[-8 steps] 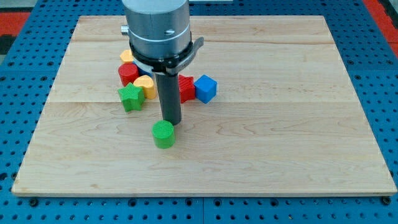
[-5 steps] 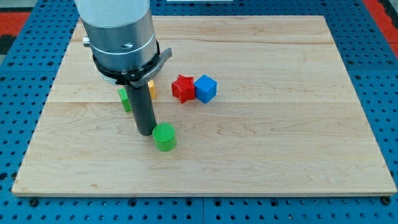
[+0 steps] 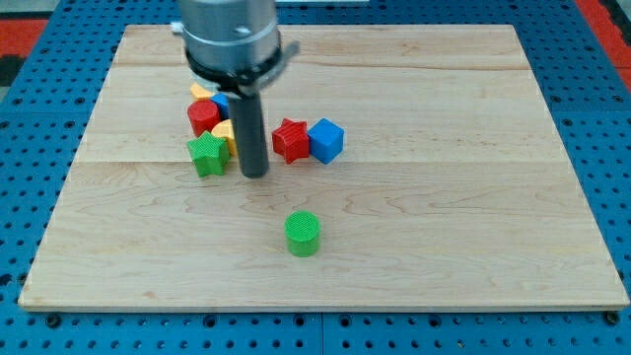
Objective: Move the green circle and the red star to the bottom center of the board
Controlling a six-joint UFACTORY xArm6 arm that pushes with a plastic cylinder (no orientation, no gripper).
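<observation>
The green circle lies near the view's bottom centre of the wooden board. The red star sits higher up, touching the blue cube on its right. My tip rests on the board just left of and below the red star, between it and the green star. The tip is well above and left of the green circle, not touching it.
A cluster at the view's upper left holds a red block, a yellow block, another yellow piece and a blue piece, partly hidden by the rod.
The green circle has slid to the right and down toward the bottom centre. My tip swung left past it, then moved up to beside the red star.
</observation>
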